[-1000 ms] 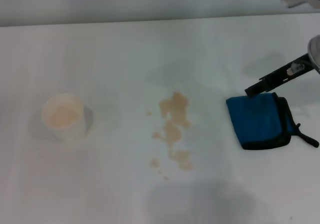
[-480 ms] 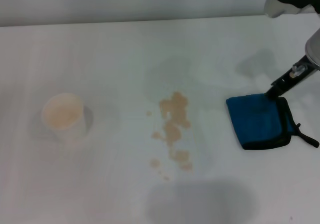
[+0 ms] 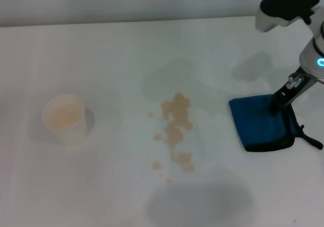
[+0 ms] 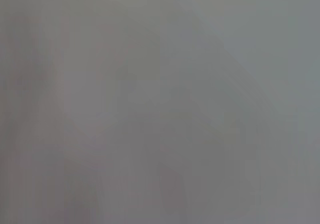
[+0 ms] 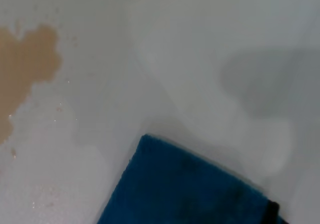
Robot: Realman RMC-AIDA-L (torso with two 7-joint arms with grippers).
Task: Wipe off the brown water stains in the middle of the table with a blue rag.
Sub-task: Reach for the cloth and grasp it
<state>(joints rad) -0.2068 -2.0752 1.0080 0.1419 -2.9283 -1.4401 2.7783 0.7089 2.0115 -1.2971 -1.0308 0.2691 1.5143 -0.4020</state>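
Blue rag point(image 3: 262, 122), single; one stain cluster point(image 3: 175, 130)

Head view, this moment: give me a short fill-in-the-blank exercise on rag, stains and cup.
1. The blue rag lies on the robot's ____ side of the brown water stains.
2. The right gripper is over the rag's ____ edge.
3. The white cup stands ____ on the table.

Missing words: right; far; upright
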